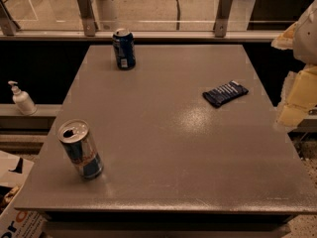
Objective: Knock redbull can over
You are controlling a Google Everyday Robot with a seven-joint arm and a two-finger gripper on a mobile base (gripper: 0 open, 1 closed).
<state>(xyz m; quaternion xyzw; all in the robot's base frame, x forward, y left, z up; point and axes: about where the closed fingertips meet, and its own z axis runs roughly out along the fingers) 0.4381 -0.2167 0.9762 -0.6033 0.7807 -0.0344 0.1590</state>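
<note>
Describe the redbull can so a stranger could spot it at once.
Start at the grey table and go to its near left corner, far from the gripper at the right edge. The redbull can stands there, slim, silver and blue with red marking and an opened top, unlike the darker blue can at the far edge.

Dim light; glare on table [198,119] (right of centre); gripper [298,97] bright, right edge.

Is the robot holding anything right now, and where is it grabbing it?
Nothing is held, as far as shows. The gripper hangs at the right edge, off the table, touching nothing; the redbull can stands alone at the front left.
</note>
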